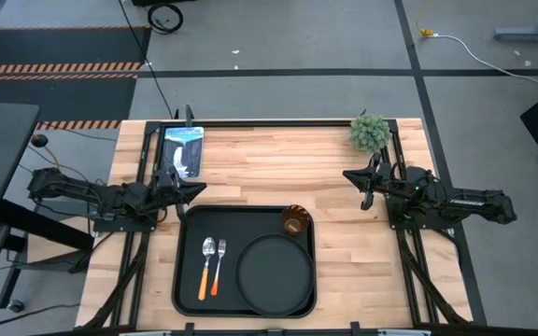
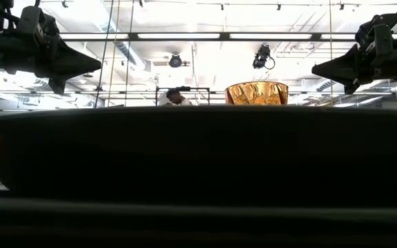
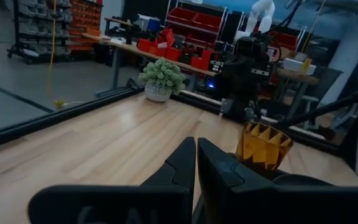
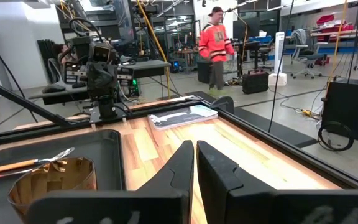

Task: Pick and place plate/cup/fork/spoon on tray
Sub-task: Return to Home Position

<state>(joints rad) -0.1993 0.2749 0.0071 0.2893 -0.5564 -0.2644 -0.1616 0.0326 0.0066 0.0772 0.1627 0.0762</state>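
The black rectangular tray (image 1: 244, 263) lies at the table's near middle. On it lie the round black plate (image 1: 274, 273) at the right, the spoon (image 1: 206, 266) and the fork (image 1: 219, 266) side by side at the left, and the amber cup (image 1: 294, 220) upright in the far right corner. My left gripper (image 1: 201, 190) is shut and empty, above the table just beyond the tray's far left corner. My right gripper (image 1: 348, 175) is shut and empty, to the right of the tray, near the plant.
A small potted plant (image 1: 370, 132) stands at the far right of the table. A flat packet (image 1: 183, 149) lies at the far left. Bare wood (image 1: 269, 163) lies between the tray and the far edge. A person in red (image 4: 216, 46) stands in the room beyond.
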